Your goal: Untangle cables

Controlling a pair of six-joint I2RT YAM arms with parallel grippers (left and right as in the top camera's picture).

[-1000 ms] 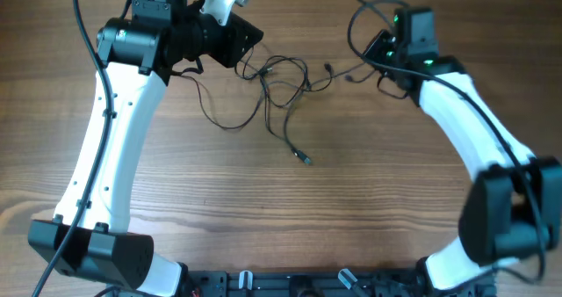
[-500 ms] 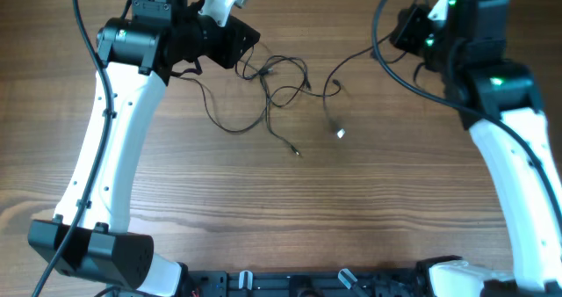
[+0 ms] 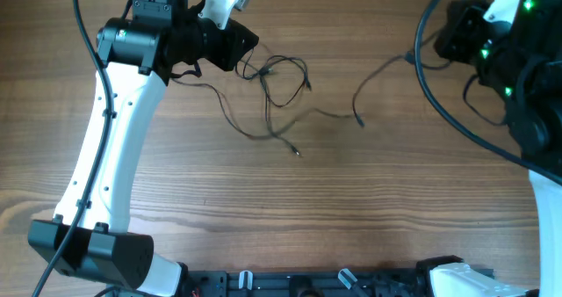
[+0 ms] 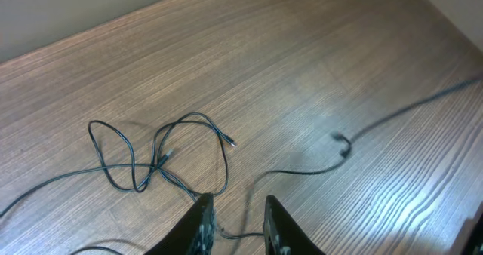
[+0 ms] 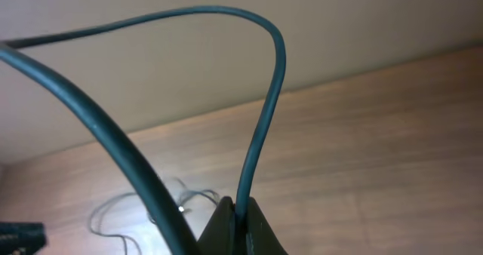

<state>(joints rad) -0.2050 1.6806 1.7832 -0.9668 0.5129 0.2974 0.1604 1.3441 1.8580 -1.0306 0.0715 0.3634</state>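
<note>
wood table [image 3: 351,209]: brown, under both arms.
left gripper [image 4: 235,226]: fingers a little apart. a thin wire lies across the gap between them. cannot tell if they touch it.
tangle of cables [image 4: 161,162]: thin black loops, flat on the wood just ahead of the left gripper's tips.
right gripper [image 5: 235,219]: tips pressed together, pinching one cable.
held cable [image 5: 259,138]: comes out of the right gripper's tips, then runs along the wood toward the left gripper.
plug end [image 3: 297,153]: small and shiny, past the tangle, far from the right gripper.
</note>
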